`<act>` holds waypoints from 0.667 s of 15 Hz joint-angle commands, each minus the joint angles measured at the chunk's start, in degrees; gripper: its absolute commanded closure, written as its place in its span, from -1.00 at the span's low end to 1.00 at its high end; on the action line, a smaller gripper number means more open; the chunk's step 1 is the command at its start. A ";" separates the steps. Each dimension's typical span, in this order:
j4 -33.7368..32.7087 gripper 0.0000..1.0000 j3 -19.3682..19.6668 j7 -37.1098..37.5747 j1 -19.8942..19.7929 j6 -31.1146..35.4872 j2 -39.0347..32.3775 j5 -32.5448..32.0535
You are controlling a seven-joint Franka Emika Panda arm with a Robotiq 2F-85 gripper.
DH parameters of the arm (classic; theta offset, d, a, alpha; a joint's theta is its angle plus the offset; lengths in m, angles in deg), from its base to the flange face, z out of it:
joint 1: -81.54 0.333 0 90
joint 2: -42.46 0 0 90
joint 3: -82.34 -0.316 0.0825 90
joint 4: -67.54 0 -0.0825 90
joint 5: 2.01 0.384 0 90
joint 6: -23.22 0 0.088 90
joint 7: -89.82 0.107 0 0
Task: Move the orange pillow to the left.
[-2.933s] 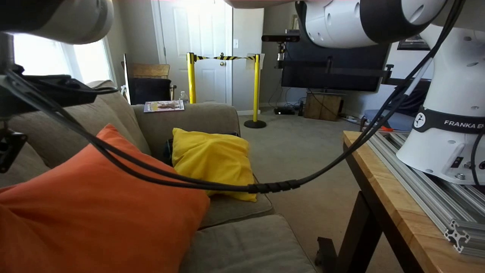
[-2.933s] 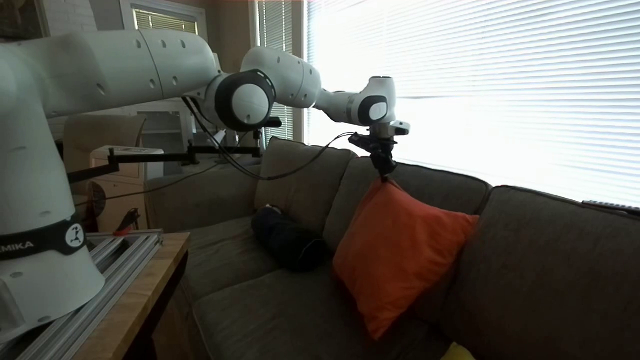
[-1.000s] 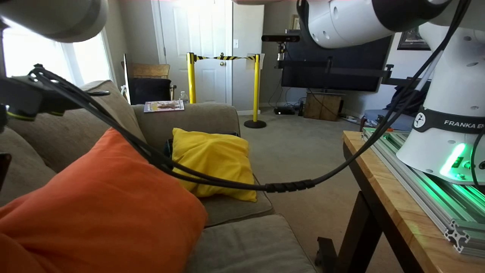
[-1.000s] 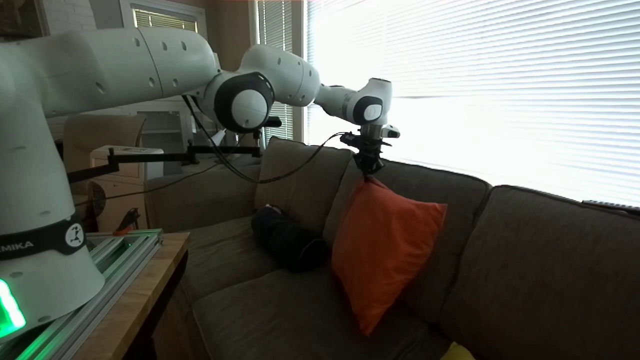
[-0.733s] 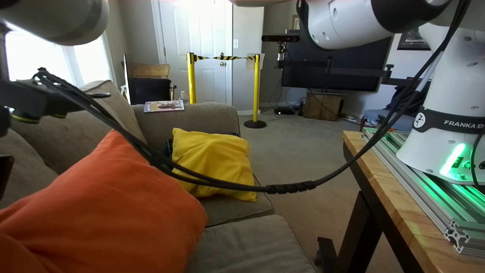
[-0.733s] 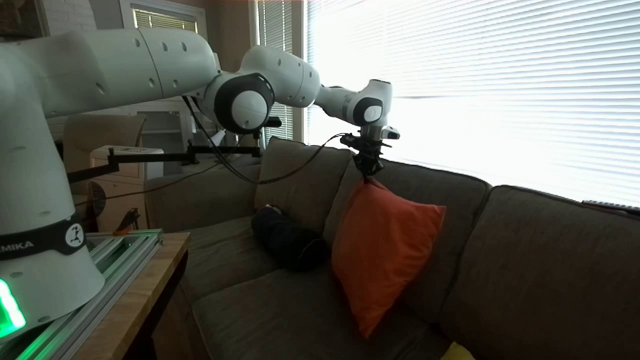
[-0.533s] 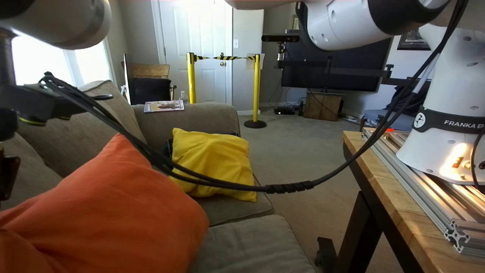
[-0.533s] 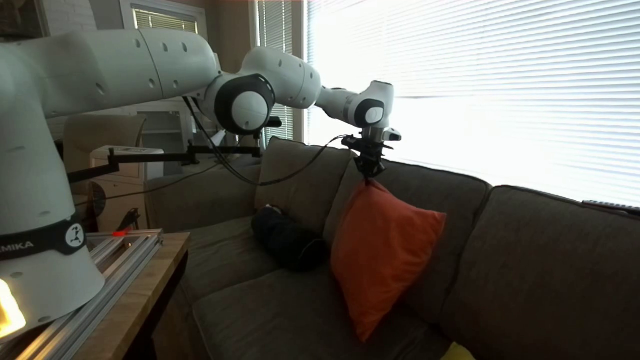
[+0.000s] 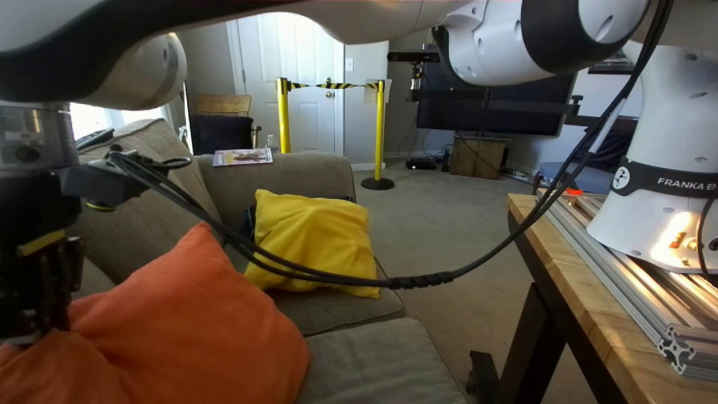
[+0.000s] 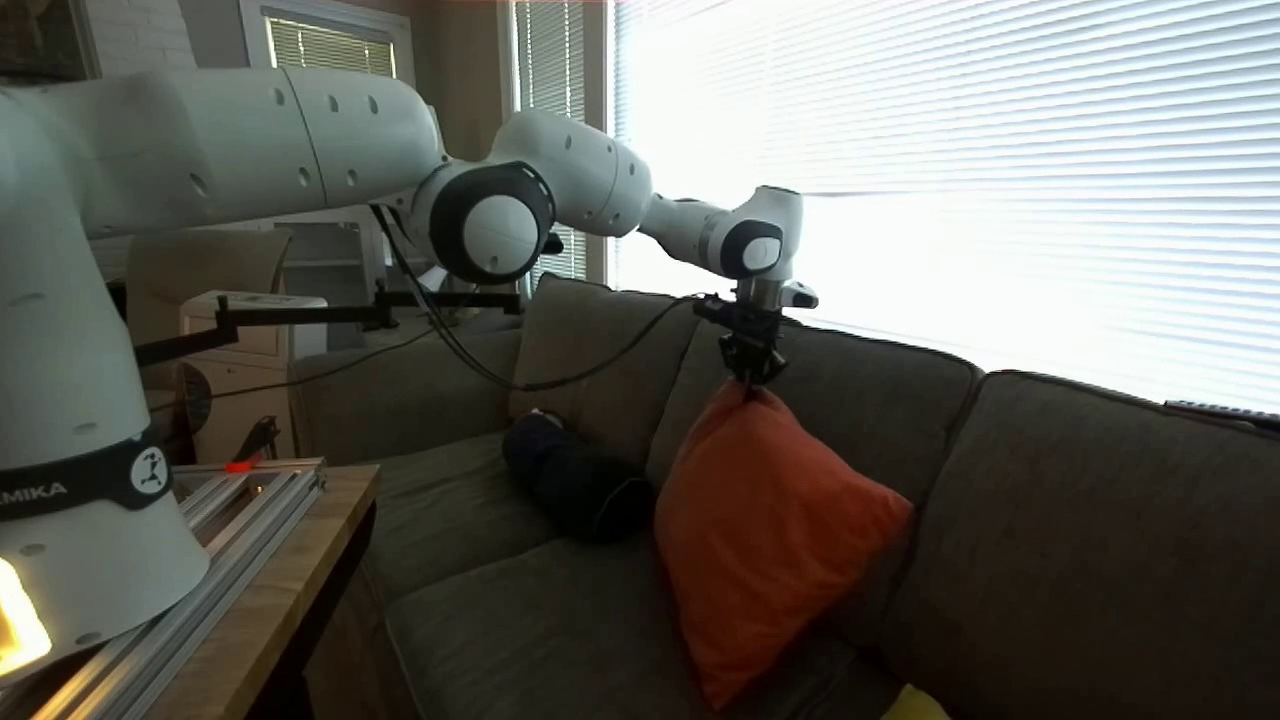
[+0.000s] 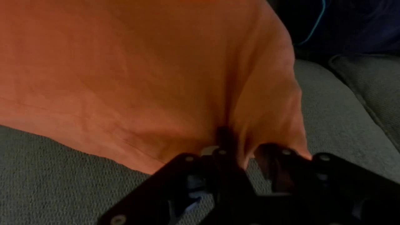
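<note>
The orange pillow [image 9: 202, 336] leans tilted on the sofa. In an exterior view it stands against the back cushions [image 10: 780, 530], with a pointed corner up. My gripper [image 10: 748, 388] points down at that upper corner. In an exterior view the gripper [image 9: 45, 331] is at the left edge, partly cut off. In the wrist view the orange pillow [image 11: 140, 78] fills the upper middle. There the two dark fingers of the gripper [image 11: 245, 147] stand partly apart, with a fold of the corner between them. Grey sofa shows through the gap. The fabric hides parts of the fingertips.
A yellow pillow [image 9: 314, 241] lies by the sofa's far arm. A dark rolled bundle [image 10: 575, 485] lies on the sofa beside the orange pillow. A black cable [image 9: 348, 276] hangs from the arm. The robot's wooden table [image 9: 583, 280] stands in front of the sofa [image 10: 1080, 530].
My gripper has moved down, and the orange pillow's upper corner has sunk with it. Over the last three seconds the pillow shifted left in an exterior view. The base light turned from green to orange.
</note>
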 commanded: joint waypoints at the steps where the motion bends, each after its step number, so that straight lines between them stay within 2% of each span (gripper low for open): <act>1: -1.92 -0.14 1.26 2.35 0.40 -0.23 -0.91 -1.40; 7: -0.43 -0.97 3.90 5.21 -1.26 2.53 2.57 -1.96; 10: -0.72 -1.00 4.86 6.54 -3.04 4.21 3.22 -1.76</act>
